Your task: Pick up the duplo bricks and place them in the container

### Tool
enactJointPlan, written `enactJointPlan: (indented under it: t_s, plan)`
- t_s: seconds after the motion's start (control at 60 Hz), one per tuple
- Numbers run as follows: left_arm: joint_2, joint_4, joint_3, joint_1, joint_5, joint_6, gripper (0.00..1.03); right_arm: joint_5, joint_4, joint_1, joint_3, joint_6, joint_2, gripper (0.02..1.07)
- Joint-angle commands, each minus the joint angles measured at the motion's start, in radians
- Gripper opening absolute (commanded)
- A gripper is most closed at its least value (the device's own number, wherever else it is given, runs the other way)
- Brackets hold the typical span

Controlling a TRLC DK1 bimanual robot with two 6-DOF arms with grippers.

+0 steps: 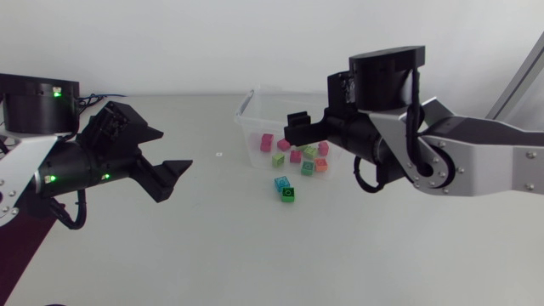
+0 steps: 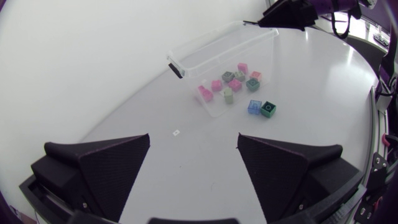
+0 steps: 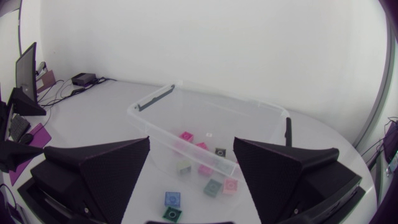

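Clear plastic forms the container (image 1: 244, 108), which sits on the white table (image 1: 170, 255) toward its far side. Most of your duplo bricks (image 1: 296, 156) already lie scattered on its floor: several pink ones, a couple of pale green, a grey, a mid-green and a salmon one. Two are outside it. A blue brick (image 1: 281, 183) rests on the table just beside the container's near wall, and a dark green brick (image 1: 289, 194) sits right against it on the side away from the container; you cannot tell from these views whether the two actually touch. Your left gripper (image 2: 193, 138) hangs above bare table, well apart from the container and on the left arm's side of it, its fingers spread wide with nothing between them. From its wrist camera you look ahead through the gap to the container and the two loose bricks. Your right gripper (image 3: 191, 142) is held in front of the container, coming in from the right, its fingers likewise spread wide and holding nothing. From its wrist camera the bricks in the container lie ahead between the fingers, and the blue and dark green bricks lie closest to the gripper.
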Motion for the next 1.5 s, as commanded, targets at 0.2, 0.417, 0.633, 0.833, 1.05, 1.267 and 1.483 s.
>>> enactJointPlan:
  t_s: [0.2,0.417,0.633,0.833,1.05,1.267,1.483]
  plan:
    - [-0.121,0.016,-0.094,0.102,-0.001,-0.212,0.99,0.014,0.015,0.072,-0.126,0.15,-0.012,0.96]
    - [-0.226,0.016,-0.163,0.122,-0.021,-0.242,0.99,0.014,-0.027,0.116,-0.124,0.183,0.054,0.96]
    - [-0.35,0.102,-0.262,0.122,-0.049,-0.308,0.99,0.053,-0.047,0.151,-0.13,0.214,0.122,0.96]
    - [-0.428,0.179,-0.341,0.116,-0.079,-0.373,0.99,0.063,-0.051,0.156,-0.135,0.225,0.18,0.96]
    - [-0.52,0.231,-0.407,0.118,-0.079,-0.39,0.99,0.07,-0.093,0.164,-0.095,0.252,0.263,0.96]
    - [-0.66,0.246,-0.476,0.119,-0.105,-0.393,0.99,0.087,-0.111,0.159,-0.032,0.271,0.375,0.96]
    - [-0.762,0.254,-0.531,0.118,-0.118,-0.39,0.99,0.076,-0.153,0.138,0.028,0.28,0.438,0.96]
